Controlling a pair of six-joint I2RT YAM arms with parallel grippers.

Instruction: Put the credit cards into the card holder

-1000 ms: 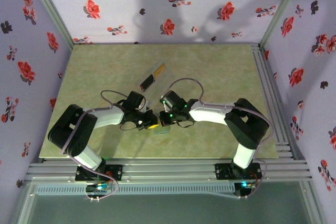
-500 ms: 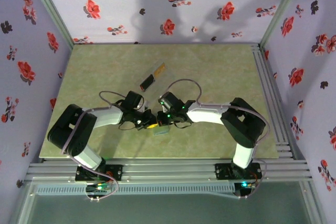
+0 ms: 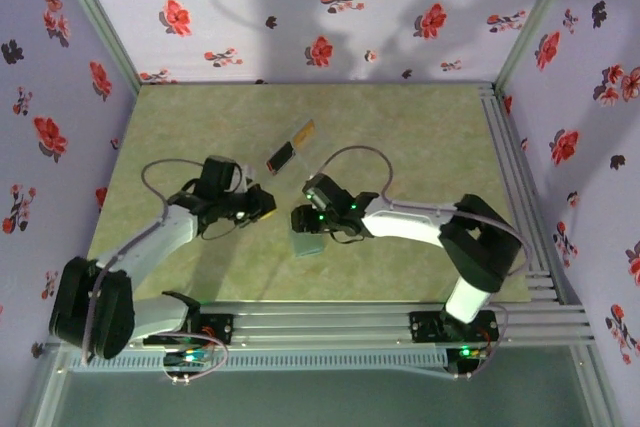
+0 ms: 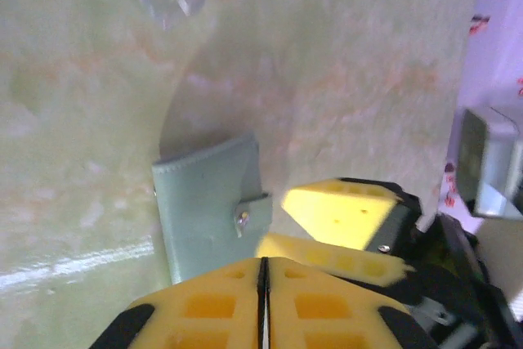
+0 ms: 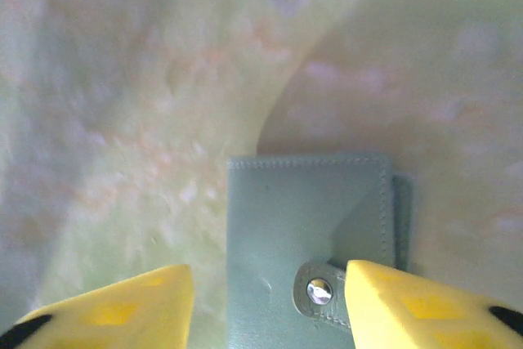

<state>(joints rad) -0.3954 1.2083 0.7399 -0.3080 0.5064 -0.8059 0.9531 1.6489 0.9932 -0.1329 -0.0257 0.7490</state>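
Holder [image 5: 306, 234] lay closed just below your right claw [image 5: 268, 284], fingers spread, while your left claw [image 4: 263, 267] sat pressed together.

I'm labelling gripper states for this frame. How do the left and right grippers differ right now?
The left gripper is shut, its fingers pressed together with nothing seen between them; the right gripper is open. The right gripper hangs over the closed card holder, the snap tab between its fingers; the left gripper sits off to one side of it. Both have yellow fingers.
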